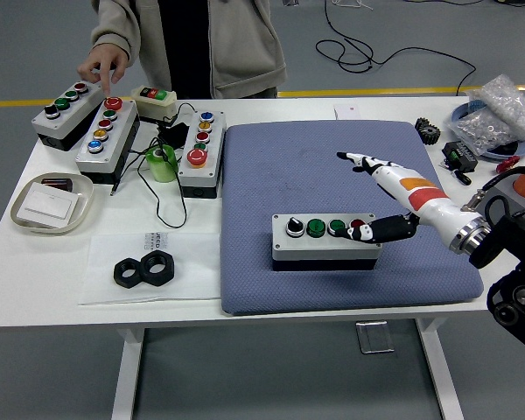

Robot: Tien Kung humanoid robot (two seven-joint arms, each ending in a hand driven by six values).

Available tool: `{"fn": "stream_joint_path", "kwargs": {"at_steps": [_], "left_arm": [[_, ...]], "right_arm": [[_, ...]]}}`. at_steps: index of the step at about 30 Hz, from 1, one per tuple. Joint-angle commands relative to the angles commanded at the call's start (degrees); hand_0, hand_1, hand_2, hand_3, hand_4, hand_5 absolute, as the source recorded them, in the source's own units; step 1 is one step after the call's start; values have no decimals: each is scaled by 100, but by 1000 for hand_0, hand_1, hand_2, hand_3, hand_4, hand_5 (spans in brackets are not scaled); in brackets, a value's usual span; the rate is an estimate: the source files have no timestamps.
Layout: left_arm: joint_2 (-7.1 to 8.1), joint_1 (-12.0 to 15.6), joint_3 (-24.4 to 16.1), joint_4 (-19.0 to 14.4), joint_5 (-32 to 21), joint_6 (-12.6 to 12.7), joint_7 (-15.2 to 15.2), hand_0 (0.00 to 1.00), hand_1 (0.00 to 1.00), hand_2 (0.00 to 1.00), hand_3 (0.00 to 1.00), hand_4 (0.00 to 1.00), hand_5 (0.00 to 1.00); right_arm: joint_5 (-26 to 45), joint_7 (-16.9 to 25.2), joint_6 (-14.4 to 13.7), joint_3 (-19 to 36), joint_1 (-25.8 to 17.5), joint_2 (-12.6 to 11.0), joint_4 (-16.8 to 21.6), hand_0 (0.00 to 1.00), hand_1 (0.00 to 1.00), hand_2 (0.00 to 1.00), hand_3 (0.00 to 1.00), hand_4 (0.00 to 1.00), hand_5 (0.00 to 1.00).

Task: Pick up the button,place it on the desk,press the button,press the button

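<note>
The right hand (394, 188) is reaching in from the lower right of the frame over the blue mat (271, 149), its white fingers (360, 160) stretched out toward the upper left and grasping nothing; the hand is released. Its dark thumb (387, 229) is pointing left, its tip raised above the button box (325, 241), in front of the second green button in view. The button box is sitting flat on the mat in the lower centre of the frame, a grey box with a row of four buttons on top: a black-and-white one at the left, two green ones in the middle and the red one at the right. The left arm is not appearing anywhere in the frame.

At the top left, a person in a beige jacket is standing at the far side of the table (184, 289), and the person's hand (105, 63) is hanging above the left control boxes (105, 131), one finger pointing down toward them. A third control box (201, 150) is lying just left of the mat, with a green tape roll (162, 163) beside it. A tray (52, 203) is sitting at the left edge, and two black nuts (144, 269) are resting near the lower left.
</note>
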Motion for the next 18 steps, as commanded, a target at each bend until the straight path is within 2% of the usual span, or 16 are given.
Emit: {"fn": "stream_joint_path", "kwargs": {"at_steps": [2, 3, 8, 9, 12, 14, 15, 18], "left_arm": [[1, -4, 0, -2, 0, 0, 0, 724, 821, 838, 808, 586, 998], [1, -4, 0, -2, 0, 0, 0, 725, 821, 838, 808, 585, 998], [-1, -15, 25, -5, -48, 3, -8, 725, 821, 838, 808, 585, 998], [-2, -15, 26, -4, -52, 4, -7, 725, 822, 839, 808, 587, 998], [-6, -18, 22, -4, -54, 4, -4, 725, 822, 839, 808, 587, 998], [-8, -19, 21, -4, -53, 3, -4, 725, 822, 839, 808, 587, 998], [-8, -20, 25, -4, -58, 2, -6, 725, 821, 839, 808, 587, 998], [-7, -21, 28, -3, -60, 1, -8, 725, 821, 839, 808, 587, 998]], "right_arm": [[-196, 31, -381, 144, -93, -61, -59, 503, 480, 538, 821, 490, 2], [-231, 35, -481, 165, -105, -69, -67, 428, 392, 483, 761, 433, 2], [-432, 35, 168, 310, -313, -216, -64, 428, 392, 483, 761, 433, 2], [-426, 57, 361, 329, -336, -231, -55, 420, 202, 319, 717, 502, 2], [-499, 91, 786, 325, -363, -260, -9, 420, 202, 319, 717, 502, 2], [-565, 100, 973, 297, -368, -275, 31, 420, 202, 319, 717, 502, 2], [-609, 108, 1059, 281, -372, -281, 60, 379, 154, 267, 730, 456, 2], [-698, 107, 1170, 251, -378, -292, 114, 379, 154, 267, 730, 456, 2]]}}
